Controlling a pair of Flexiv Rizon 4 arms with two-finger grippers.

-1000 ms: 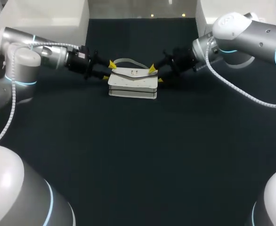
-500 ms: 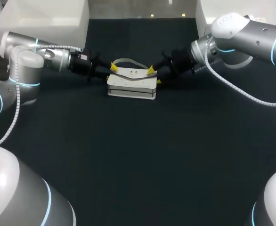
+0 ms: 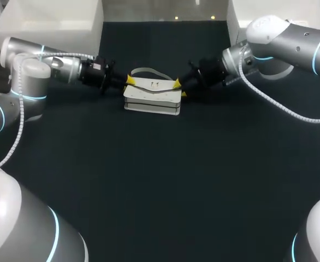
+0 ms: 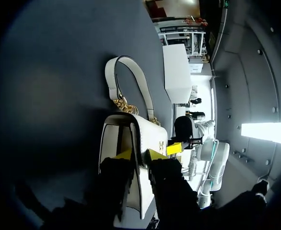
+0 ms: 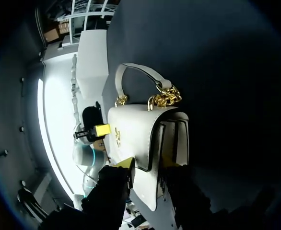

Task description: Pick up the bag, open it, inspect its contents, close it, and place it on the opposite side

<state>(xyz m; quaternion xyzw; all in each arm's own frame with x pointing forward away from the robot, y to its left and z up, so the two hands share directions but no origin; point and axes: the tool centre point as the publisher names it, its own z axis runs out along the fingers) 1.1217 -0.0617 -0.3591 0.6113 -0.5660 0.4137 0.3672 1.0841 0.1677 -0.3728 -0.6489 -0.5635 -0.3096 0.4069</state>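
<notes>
Head view: a white bag (image 3: 152, 97) lies on the table's (image 3: 160, 180) far middle, its flap (image 3: 152, 84) lower than a second ago (closing looks under way). Left wrist view: the left gripper (image 4: 139, 154) pinches one flap corner. Right wrist view: the right gripper (image 5: 147, 165) pinches the other.

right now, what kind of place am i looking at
Probably a robot lab or test bench. The left arm and right arm extend over a dark table, with the left claw and right claw at opposite ends of a white handbag lying on it.
</notes>
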